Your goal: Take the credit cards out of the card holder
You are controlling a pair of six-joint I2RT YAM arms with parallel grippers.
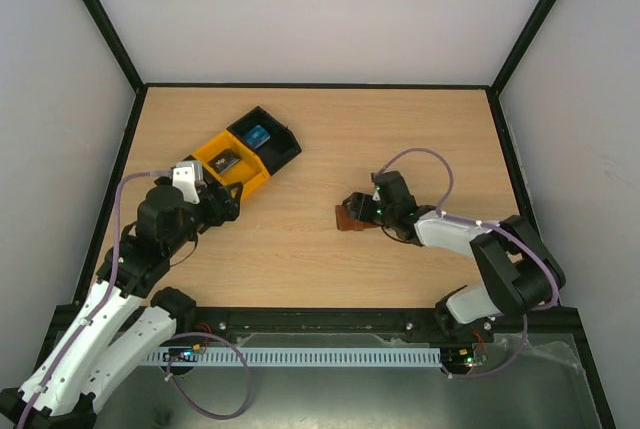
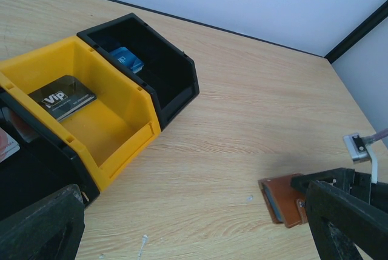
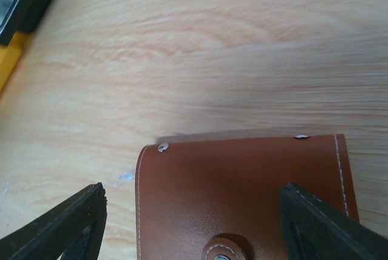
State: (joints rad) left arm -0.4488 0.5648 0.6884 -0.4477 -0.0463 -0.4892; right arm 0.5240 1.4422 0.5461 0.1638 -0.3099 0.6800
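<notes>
The right gripper [image 3: 193, 190] hangs released, jaws spread over the closed holder [image 3: 242, 181], which lies flat on the counter [image 3: 212, 60] directly beneath. The leather looks light, soft and floppy; its stitched side edges likely offer the firmest pinch.

The right wrist view's lower edge cuts off the card holder [image 3: 242, 193], so we cannot see its inside. At the left wrist view's left edge, a pale card [image 2: 6, 145] with red shows only a corner; we cannot read it.
</notes>
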